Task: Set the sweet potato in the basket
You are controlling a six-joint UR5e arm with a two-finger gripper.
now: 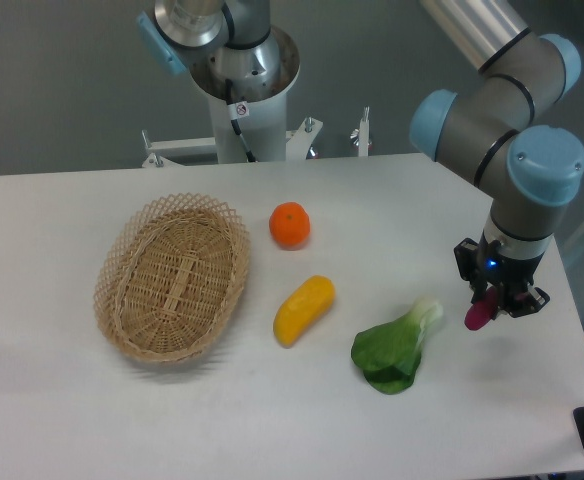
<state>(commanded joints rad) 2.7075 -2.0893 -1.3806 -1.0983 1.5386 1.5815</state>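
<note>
The sweet potato (pixel 477 315) is a small magenta tuber at the right side of the table; only its lower end shows below my gripper (pixel 494 302). The gripper points down and its fingers are closed around the tuber's upper part. The tuber is held well clear of the table. The basket (pixel 173 277) is an oval tan wicker basket at the left of the table, far from the gripper, with nothing in it.
A round orange fruit (pixel 290 224) lies right of the basket. A yellow oblong vegetable (pixel 304 309) lies in the middle. A green leafy bok choy (pixel 396 349) lies just left of the gripper. The table's right edge is close to the gripper.
</note>
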